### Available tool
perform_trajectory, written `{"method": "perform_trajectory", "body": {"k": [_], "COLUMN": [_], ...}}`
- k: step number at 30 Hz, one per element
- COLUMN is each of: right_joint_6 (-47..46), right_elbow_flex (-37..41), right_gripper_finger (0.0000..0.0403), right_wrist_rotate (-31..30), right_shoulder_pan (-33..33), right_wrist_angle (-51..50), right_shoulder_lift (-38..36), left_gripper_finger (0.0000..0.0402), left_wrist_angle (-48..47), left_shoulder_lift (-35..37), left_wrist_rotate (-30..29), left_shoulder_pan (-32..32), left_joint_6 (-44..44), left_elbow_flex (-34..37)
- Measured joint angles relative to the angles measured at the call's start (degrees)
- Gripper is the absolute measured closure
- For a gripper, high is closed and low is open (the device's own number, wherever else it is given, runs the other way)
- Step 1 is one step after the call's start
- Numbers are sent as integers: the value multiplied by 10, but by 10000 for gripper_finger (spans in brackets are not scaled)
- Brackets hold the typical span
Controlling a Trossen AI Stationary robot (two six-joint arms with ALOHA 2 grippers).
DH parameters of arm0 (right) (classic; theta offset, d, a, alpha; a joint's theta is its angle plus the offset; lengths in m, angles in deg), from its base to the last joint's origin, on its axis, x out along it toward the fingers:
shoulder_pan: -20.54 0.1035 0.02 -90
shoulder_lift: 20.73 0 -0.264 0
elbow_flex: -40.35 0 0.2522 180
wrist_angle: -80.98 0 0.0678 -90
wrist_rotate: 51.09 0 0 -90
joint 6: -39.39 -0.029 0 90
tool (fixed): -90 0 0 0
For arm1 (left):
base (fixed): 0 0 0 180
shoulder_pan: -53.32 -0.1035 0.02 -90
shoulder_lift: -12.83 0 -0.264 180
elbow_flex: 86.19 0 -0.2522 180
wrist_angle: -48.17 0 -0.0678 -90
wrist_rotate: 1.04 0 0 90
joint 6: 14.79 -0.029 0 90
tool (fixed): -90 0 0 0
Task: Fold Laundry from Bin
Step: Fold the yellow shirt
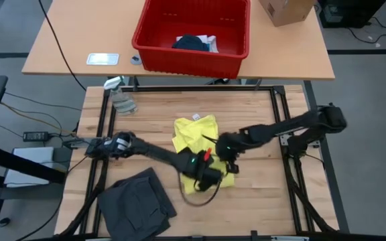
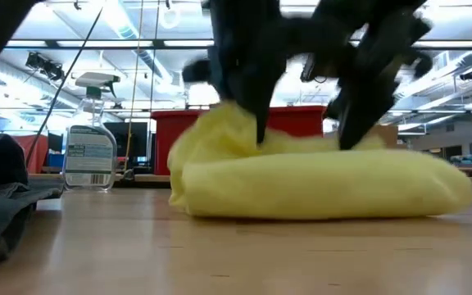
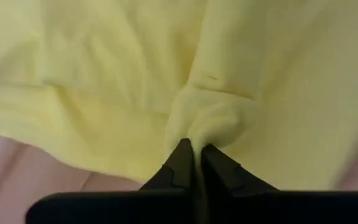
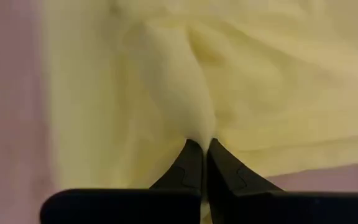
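At the high view's centre, the left gripper (image 3: 193,151) and right gripper (image 4: 199,146) are pinching the soft bright yellow garment (image 1: 196,134); thin folds are probably risking slipping out when lifted.

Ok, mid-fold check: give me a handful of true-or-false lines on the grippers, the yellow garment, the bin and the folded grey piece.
1. Both the left gripper and right gripper are shut on the yellow garment. True.
2. The bin is empty. False: dark and white cloth lies inside.
3. The dark grey garment lies on the wooden table. True.
4. The spray bottle stands inside the bin. False: it is on the wooden table, outside the bin.
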State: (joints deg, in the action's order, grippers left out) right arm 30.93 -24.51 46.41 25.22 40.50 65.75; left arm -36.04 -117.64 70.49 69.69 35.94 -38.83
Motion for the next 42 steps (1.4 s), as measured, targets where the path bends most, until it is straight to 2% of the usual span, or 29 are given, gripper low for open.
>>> {"method": "perform_trajectory", "body": {"k": [4,7,11,15,19,21,26,31,35,42], "right_joint_6": [-22,-43,-75,-84,-45,-23,-4,-27,-34,-78], "right_elbow_flex": [0,0,0,0,0,0,0,0,0,-1], "right_gripper_finger": [350,302,245,213,205,205,204,197,183,183], "right_wrist_rotate": [-12,-5,-1,-6,-1,-19,-91,-152,-172,-201], "right_shoulder_pan": [-41,-58,-57,-34,27,66,155,213,232,238], "right_wrist_angle": [4,3,-2,-13,-13,-15,-10,16,27,43], "right_shoulder_lift": [52,56,10,-59,-108,-116,-100,-36,28,126], "left_gripper_finger": [350,322,279,242,219,212,207,207,207,210], "left_wrist_angle": [5,-30,-42,-39,4,34,177,282,343,363], "left_shoulder_lift": [0,0,29,74,90,87,81,81,81,76], "left_wrist_rotate": [20,22,15,-5,-114,-139,-140,-128,-128,-95], "left_shoulder_pan": [-36,-44,-36,-11,49,80,136,150,137,110], "left_joint_6": [29,35,-7,-51,-72,-96,-128,-103,-97,-92], "left_elbow_flex": [44,44,38,37,43,61,156,211,243,295]}}
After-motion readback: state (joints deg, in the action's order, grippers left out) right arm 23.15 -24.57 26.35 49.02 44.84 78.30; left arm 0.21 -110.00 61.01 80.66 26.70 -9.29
